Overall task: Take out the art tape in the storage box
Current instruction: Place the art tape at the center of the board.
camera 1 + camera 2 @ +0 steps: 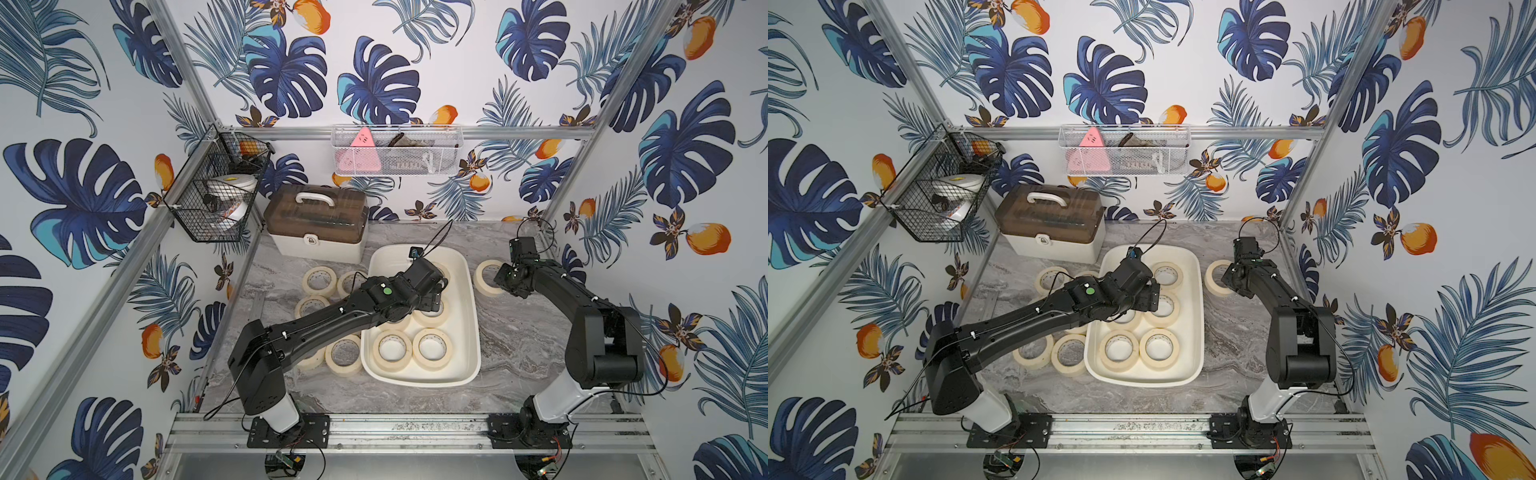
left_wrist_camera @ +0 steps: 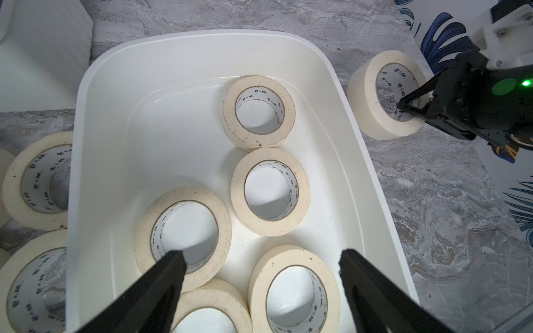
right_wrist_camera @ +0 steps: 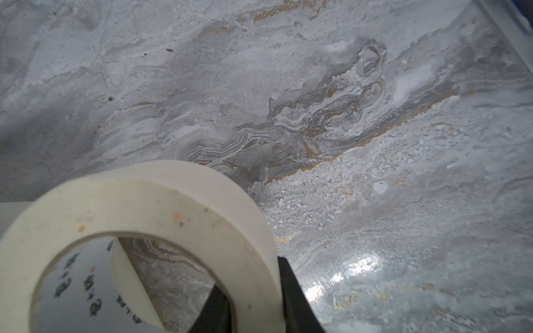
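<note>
Inside the storage box (image 1: 474, 299), in the middle of the marble surface (image 1: 519, 345), five rolls of art tape (image 2: 269, 191) lie flat with their holes upward. The left pincer (image 2: 261, 261) hangs over the middle of the box, its jaws spread wide with nothing between them. In the left wrist view one fingertip (image 2: 173, 265) shows over the ring of a roll.

Just right of the box's far right corner, the right pincer (image 3: 256, 297) pinches the wall of a lone roll (image 1: 484, 277), one finger inside the hole and one outside. Whether that roll rests on the surface or is just off it I cannot tell.

Left of the box, more rolls (image 1: 319, 280) lie flat on the surface, some partly hidden under the left arm (image 1: 332, 324). A white case with a brown lid (image 1: 316, 224) stands at the far left.
</note>
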You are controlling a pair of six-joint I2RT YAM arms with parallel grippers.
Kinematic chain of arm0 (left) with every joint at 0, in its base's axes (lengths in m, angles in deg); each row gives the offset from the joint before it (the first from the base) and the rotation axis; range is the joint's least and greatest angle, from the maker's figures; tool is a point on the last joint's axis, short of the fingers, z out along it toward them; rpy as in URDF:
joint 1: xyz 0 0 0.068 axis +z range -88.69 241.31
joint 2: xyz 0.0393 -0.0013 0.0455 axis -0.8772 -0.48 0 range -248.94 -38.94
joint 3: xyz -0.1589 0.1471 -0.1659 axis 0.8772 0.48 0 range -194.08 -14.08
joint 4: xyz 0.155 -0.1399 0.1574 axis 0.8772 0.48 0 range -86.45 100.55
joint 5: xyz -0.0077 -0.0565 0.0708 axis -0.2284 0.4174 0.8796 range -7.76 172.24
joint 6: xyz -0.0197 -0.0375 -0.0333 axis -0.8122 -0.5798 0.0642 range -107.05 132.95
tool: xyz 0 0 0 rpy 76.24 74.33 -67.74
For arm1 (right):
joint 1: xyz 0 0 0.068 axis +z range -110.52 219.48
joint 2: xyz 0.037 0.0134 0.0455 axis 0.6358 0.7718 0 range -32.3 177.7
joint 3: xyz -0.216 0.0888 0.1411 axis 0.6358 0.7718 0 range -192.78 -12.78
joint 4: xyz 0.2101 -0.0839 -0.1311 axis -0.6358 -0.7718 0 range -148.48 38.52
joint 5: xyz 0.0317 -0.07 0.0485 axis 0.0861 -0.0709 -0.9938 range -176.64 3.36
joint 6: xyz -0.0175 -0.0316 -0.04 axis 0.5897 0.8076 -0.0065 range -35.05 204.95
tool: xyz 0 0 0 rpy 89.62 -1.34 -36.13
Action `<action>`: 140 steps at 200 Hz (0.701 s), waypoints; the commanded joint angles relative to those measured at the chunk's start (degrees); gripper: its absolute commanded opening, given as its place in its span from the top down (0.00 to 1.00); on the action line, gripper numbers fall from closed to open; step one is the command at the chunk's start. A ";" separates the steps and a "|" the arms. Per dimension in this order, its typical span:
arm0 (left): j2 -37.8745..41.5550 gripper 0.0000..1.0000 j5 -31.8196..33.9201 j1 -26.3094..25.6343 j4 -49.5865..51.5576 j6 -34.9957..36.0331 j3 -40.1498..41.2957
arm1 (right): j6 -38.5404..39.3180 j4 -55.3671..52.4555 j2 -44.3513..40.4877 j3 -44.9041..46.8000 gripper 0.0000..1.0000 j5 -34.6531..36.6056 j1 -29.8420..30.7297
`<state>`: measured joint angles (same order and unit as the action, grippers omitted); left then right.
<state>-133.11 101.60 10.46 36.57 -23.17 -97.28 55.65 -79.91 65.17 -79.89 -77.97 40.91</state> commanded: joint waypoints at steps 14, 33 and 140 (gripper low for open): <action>-0.86 0.08 0.24 0.22 -0.37 -0.39 -0.18 | -0.02 2.94 5.28 -2.91 1.00 -1.13 -0.03; -1.01 0.08 0.21 0.52 -0.50 -0.45 0.02 | 0.29 2.82 8.07 -4.17 1.00 -0.81 -0.03; -3.52 0.08 -0.95 3.02 -1.20 -1.94 0.66 | 1.35 3.46 14.32 -5.41 0.79 -2.44 0.63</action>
<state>-136.30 100.88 12.87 36.48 -24.50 -96.80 57.11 -77.92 78.63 -85.27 -78.93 41.33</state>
